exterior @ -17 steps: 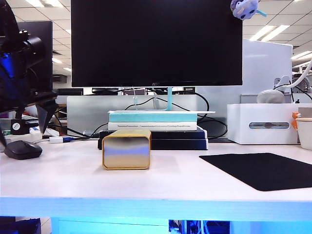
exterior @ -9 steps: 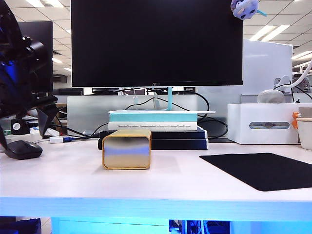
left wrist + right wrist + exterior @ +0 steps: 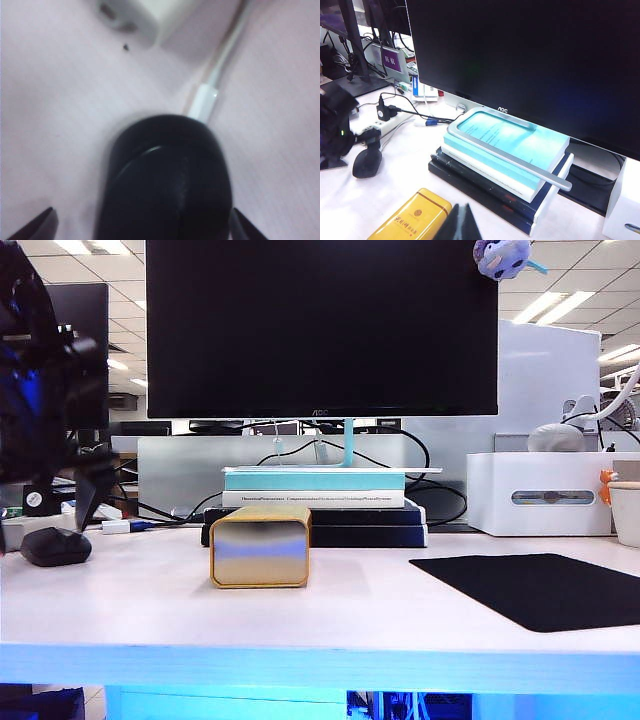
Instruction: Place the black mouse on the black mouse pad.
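Note:
The black mouse (image 3: 55,546) lies on the white table at the far left, also seen in the left wrist view (image 3: 167,185) and the right wrist view (image 3: 367,162). My left gripper (image 3: 45,505) hangs just above it, open, with one fingertip (image 3: 42,226) on each side of the mouse (image 3: 141,227) and gaps showing. The black mouse pad (image 3: 545,590) lies flat at the right front of the table with nothing on it. My right gripper (image 3: 462,222) is shut and empty, held high above the table.
A gold box (image 3: 260,546) stands mid-table between mouse and pad. Behind it are stacked books (image 3: 315,502) under a large monitor (image 3: 320,328). A white cable plug (image 3: 205,97) and power strip (image 3: 382,126) lie by the mouse. A white box (image 3: 545,495) and a cup (image 3: 626,512) stand far right.
My left arm has come down closer over the mouse, still open. The mouse now sits slightly further right in the exterior view. The right arm has not moved.

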Robot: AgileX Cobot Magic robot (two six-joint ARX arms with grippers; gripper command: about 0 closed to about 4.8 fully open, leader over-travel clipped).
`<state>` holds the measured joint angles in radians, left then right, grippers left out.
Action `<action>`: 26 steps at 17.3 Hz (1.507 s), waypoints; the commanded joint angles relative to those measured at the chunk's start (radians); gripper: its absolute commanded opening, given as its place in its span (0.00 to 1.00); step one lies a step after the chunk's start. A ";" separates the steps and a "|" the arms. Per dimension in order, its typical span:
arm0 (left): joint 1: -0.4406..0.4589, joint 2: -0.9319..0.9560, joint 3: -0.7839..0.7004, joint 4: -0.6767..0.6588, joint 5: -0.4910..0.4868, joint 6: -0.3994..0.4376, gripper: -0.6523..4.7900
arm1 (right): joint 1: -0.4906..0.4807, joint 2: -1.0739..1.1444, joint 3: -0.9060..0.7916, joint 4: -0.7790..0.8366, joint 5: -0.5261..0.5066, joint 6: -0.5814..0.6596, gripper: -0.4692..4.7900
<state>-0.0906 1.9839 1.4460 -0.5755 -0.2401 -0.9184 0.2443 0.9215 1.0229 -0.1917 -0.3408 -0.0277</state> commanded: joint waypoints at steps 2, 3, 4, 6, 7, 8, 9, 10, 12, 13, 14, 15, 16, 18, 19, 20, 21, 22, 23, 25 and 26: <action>0.000 0.013 0.002 0.002 -0.017 0.029 1.00 | 0.001 -0.002 0.006 0.016 -0.002 -0.002 0.09; 0.001 0.019 0.002 0.010 -0.023 0.033 1.00 | 0.001 -0.002 0.006 0.016 -0.002 -0.002 0.09; 0.000 0.025 0.002 0.024 -0.029 0.052 1.00 | 0.001 -0.003 0.006 0.016 -0.002 -0.002 0.09; 0.001 0.032 0.002 0.042 -0.030 0.082 1.00 | 0.001 -0.002 0.006 0.016 -0.002 -0.002 0.09; 0.000 0.035 0.002 0.043 -0.030 0.085 1.00 | 0.001 -0.002 0.006 0.016 -0.002 -0.002 0.09; 0.000 0.038 0.002 0.042 -0.029 0.084 1.00 | 0.001 -0.002 0.006 0.016 -0.002 -0.003 0.09; 0.000 0.038 0.002 0.043 -0.029 0.083 1.00 | 0.001 -0.002 0.006 0.016 -0.002 -0.003 0.09; 0.000 0.038 0.002 0.050 -0.025 0.079 1.00 | 0.001 -0.002 0.006 0.016 -0.002 -0.003 0.09; 0.000 0.038 0.002 0.052 -0.008 0.068 1.00 | 0.001 -0.002 0.006 0.016 -0.002 -0.002 0.09; 0.000 0.038 0.002 0.049 -0.006 0.056 1.00 | 0.001 -0.002 0.006 0.016 -0.002 -0.003 0.09; 0.000 0.038 0.002 0.042 0.001 0.029 1.00 | 0.001 -0.002 0.006 0.015 -0.002 -0.002 0.09; 0.000 0.038 0.002 0.039 0.017 0.002 1.00 | 0.001 -0.002 0.006 0.015 -0.002 -0.002 0.09; 0.000 0.038 0.002 0.034 0.016 0.002 1.00 | 0.001 -0.002 0.006 0.015 -0.002 -0.002 0.09; 0.000 0.038 0.002 0.000 0.009 0.000 1.00 | 0.001 -0.002 0.006 0.015 -0.002 -0.002 0.09; 0.000 0.038 0.001 -0.019 -0.007 -0.003 1.00 | 0.001 -0.002 0.006 0.015 -0.002 -0.002 0.09; 0.000 0.038 0.001 -0.031 -0.014 -0.007 1.00 | 0.001 -0.002 0.006 0.015 -0.002 -0.002 0.09; 0.000 0.038 0.001 -0.033 -0.013 -0.011 1.00 | 0.001 -0.002 0.006 0.015 -0.002 -0.002 0.09; 0.000 0.038 0.001 -0.034 -0.006 -0.035 1.00 | 0.001 -0.002 0.006 0.016 -0.002 -0.002 0.09; 0.000 0.038 0.001 -0.035 0.006 -0.057 1.00 | 0.001 -0.002 0.006 0.016 -0.002 -0.002 0.09; 0.000 0.038 0.001 -0.029 0.013 -0.066 1.00 | 0.001 -0.003 0.006 0.016 -0.002 -0.002 0.09; 0.000 0.038 0.001 -0.020 0.012 -0.065 1.00 | 0.001 -0.003 0.006 0.015 -0.002 -0.002 0.09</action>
<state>-0.0914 2.0163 1.4502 -0.5751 -0.2558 -0.9668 0.2447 0.9215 1.0229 -0.1925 -0.3408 -0.0277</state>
